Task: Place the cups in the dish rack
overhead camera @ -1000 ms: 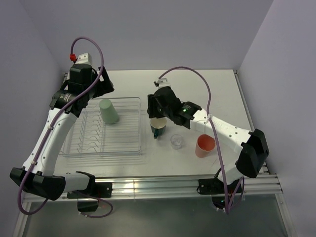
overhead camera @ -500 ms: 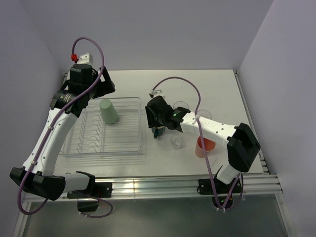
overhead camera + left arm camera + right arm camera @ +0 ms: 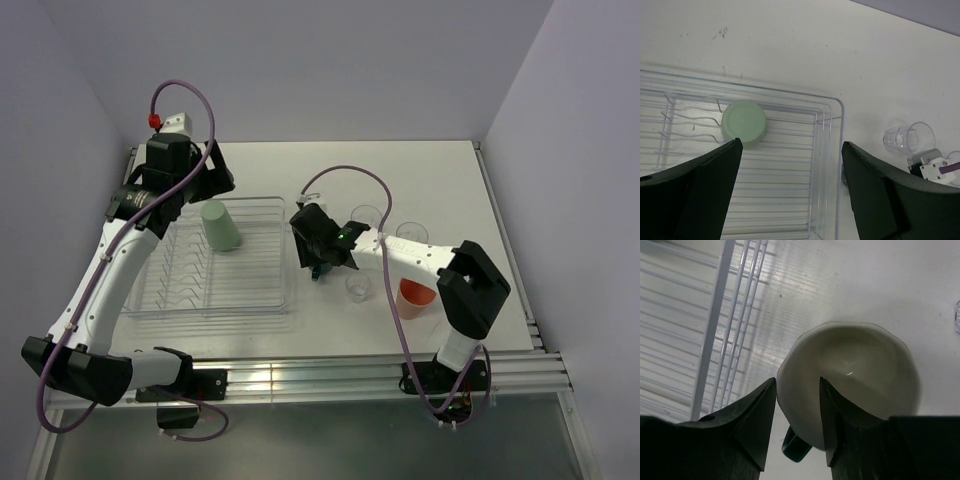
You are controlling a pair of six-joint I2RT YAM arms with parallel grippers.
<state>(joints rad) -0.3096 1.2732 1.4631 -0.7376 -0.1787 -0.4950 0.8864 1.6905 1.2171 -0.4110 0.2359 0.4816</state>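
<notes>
**Dark teal mug** (image 3: 855,375): it is standing upright on the table (image 3: 440,180), just beside the right rim of the dish rack (image 3: 250,275). Its cream inside is facing up and its handle is showing at the near side.

**Right gripper** (image 3: 797,385): it is hanging over the mug with its fingers spread. One finger is sitting outside the rim on the rack side and the other inside the cup. The mug's wall is lying between them, and neither finger is visibly pressing on it.

**Pale green tumbler** (image 3: 220,225): it is resting mouth-down inside the rack, toward its far side.

**Left gripper** (image 3: 791,150): it is hovering above the rack's far edge, spread wide and holding nothing.

**Other cups**, all to the right of the rack, on the table:
- One clear glass (image 3: 357,287) is standing just right of the mug.
- A second glass (image 3: 365,215) and a third (image 3: 410,232) are standing farther back.
- The salmon-pink tumbler (image 3: 415,297) is standing farthest from the rack, partly behind the right arm.
</notes>
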